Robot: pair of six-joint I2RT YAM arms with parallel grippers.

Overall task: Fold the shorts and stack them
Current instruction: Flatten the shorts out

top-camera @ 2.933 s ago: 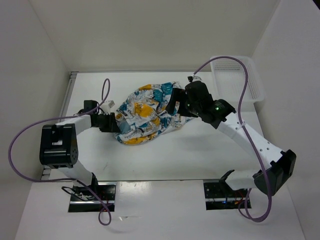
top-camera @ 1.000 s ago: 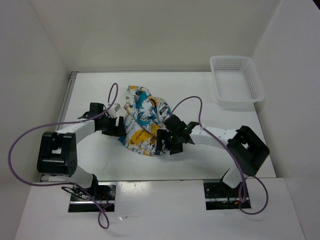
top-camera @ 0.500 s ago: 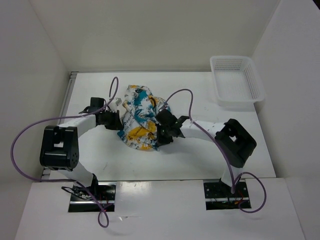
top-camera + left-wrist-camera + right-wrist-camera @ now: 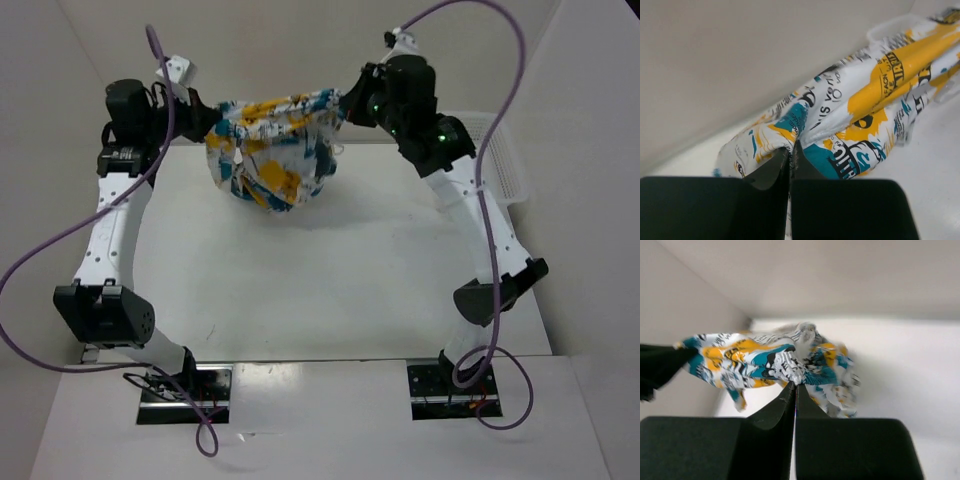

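Note:
The shorts (image 4: pixel 272 148), white cloth printed with teal and orange-yellow patches, hang in the air above the far part of the table, stretched between both arms and sagging in the middle. My left gripper (image 4: pixel 203 112) is shut on their left end; in the left wrist view the cloth (image 4: pixel 855 115) is pinched at the fingertips of that gripper (image 4: pixel 791 144). My right gripper (image 4: pixel 345 105) is shut on their right end; in the right wrist view the shorts (image 4: pixel 775 362) bunch at the tips of that gripper (image 4: pixel 795 385).
A white mesh basket (image 4: pixel 505 170) stands at the back right of the table, partly behind the right arm. The white table (image 4: pixel 330 280) lies below the raised cloth, with walls close on the left, back and right.
Both grippers have closed on the shorts where they lay crumpled on the table and lifted them high toward the back wall, drawing the cloth out between them.

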